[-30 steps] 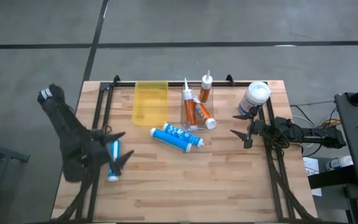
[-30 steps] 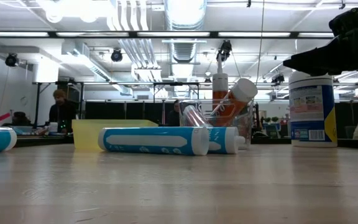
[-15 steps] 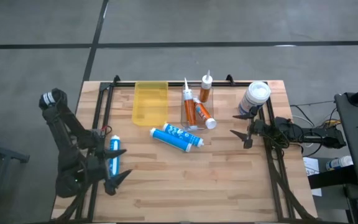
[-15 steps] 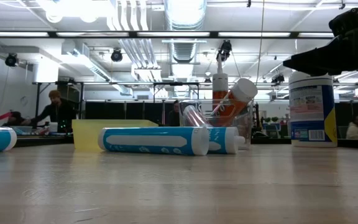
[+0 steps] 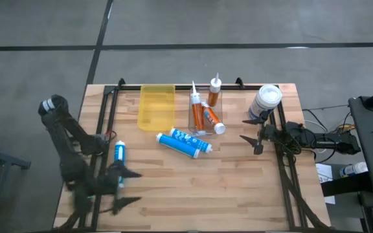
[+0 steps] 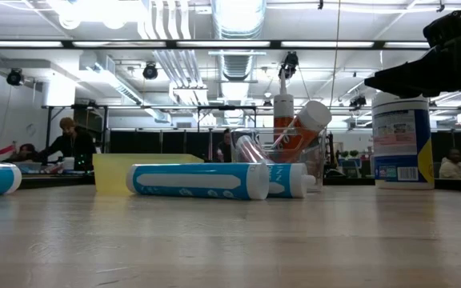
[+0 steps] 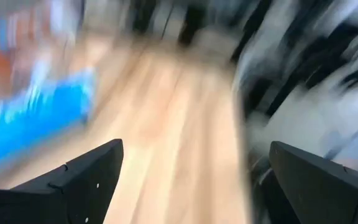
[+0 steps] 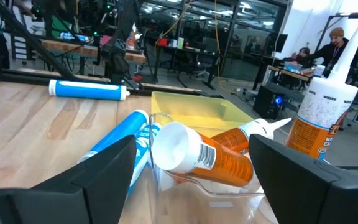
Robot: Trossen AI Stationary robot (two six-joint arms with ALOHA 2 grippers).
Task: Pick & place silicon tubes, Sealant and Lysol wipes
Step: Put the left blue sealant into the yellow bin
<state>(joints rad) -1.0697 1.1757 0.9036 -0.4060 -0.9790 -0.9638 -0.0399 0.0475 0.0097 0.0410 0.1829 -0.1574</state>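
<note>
One blue-and-white silicone tube [image 5: 118, 155] lies alone on the wooden table near its left edge. Two more blue tubes [image 5: 184, 142] lie side by side at the centre. Orange sealant tubes [image 5: 207, 118] lean in a clear container [image 5: 199, 123], and another sealant [image 5: 214, 92] stands upright inside it. The white Lysol wipes canister [image 5: 266, 101] stands on its base at the far right. My left gripper [image 5: 129, 188] hovers open just nearward of the lone tube, nothing between its fingers [image 7: 194, 155]. My right gripper [image 5: 243, 129] waits open beside the canister, pointing at the container.
A yellow tray [image 5: 157, 107] lies at the far middle, left of the clear container. Black frame rails [image 5: 109, 116] run along the table's left and right sides. Bare wood spreads across the near half of the table [image 5: 206, 188]. People sit in the room beyond.
My left gripper has swung away from the lone blue tube toward the table's near edge, turning as it went and staying open. The tube lies where it was, still partly covered. The left wrist view is smeared by this motion.
</note>
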